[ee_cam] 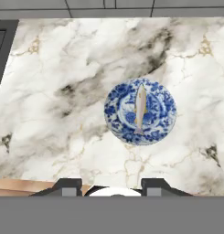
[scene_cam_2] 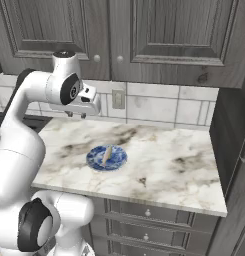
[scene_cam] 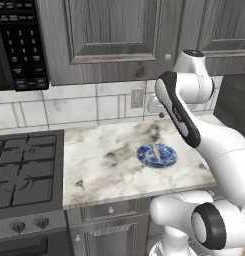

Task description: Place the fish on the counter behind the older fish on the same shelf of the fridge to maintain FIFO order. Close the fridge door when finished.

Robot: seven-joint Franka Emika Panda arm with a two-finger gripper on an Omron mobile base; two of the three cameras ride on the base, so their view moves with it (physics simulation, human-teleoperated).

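The fish [ee_cam: 140, 109] is lying on the blue plate [ee_cam: 117, 122], in the middle of the bench [ee_cam: 63, 68]. The gripper [ee_cam: 112, 186] is hanging above, open and holding nothing. The fish's long axis is running across the line between the fingertips.

Marble counter [ee_cam: 63, 68] under blue patterned plate [ee_cam: 159, 123]

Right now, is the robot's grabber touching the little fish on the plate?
Apart. In the right base view the gripper hangs high above the fish on the blue plate, with bare counter between them.
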